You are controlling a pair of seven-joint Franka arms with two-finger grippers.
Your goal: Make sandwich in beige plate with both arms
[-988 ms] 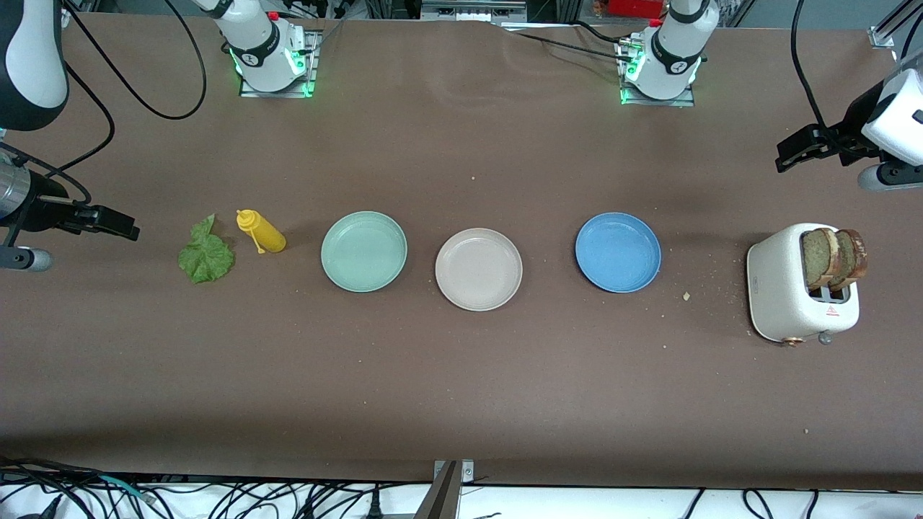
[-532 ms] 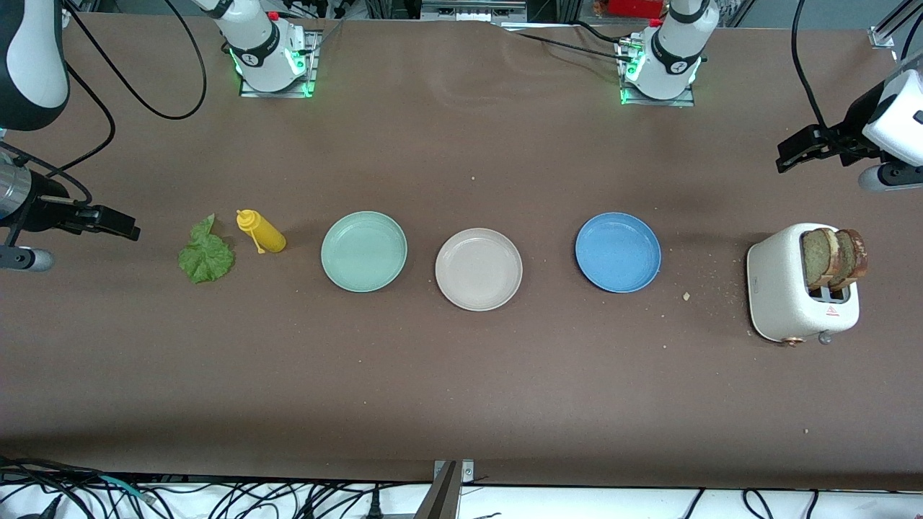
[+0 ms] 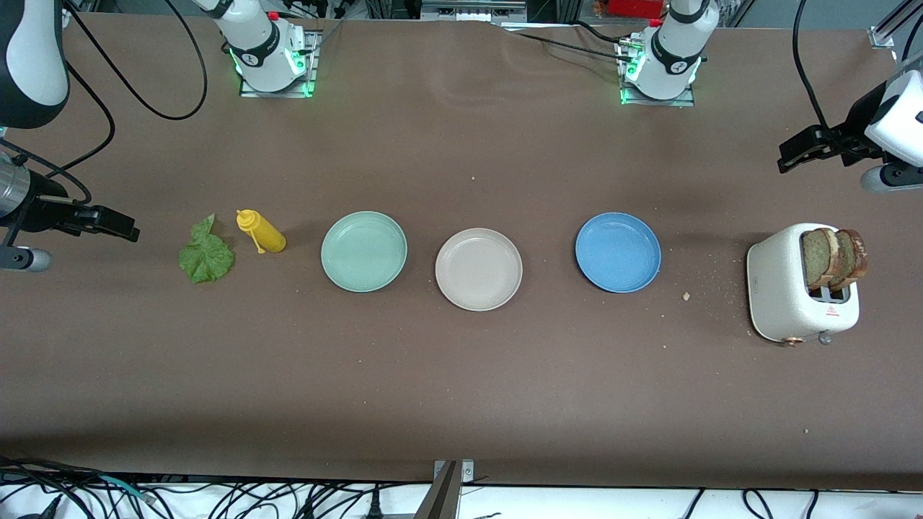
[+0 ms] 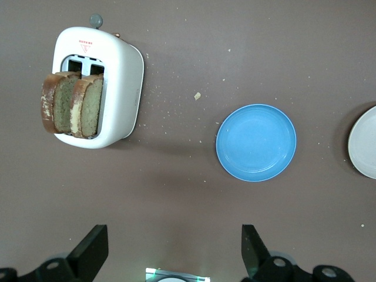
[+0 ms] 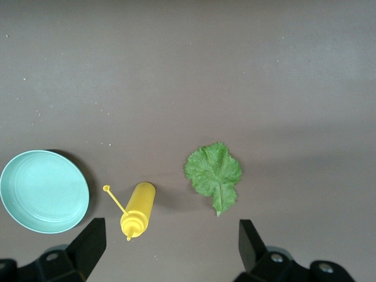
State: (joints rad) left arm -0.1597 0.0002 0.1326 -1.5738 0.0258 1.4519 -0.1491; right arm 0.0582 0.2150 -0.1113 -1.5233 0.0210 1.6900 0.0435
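Observation:
The beige plate sits mid-table with nothing on it; its rim also shows in the left wrist view. Two brown bread slices stand upright in a white toaster at the left arm's end. A green lettuce leaf lies flat at the right arm's end. My left gripper hangs open over bare table near the toaster, holding nothing. Over bare table beside the lettuce, my right gripper is open too, with nothing in it.
A mint green plate and a blue plate flank the beige one. A yellow squeeze bottle lies on its side between the lettuce and the mint plate. Crumbs dot the table near the toaster.

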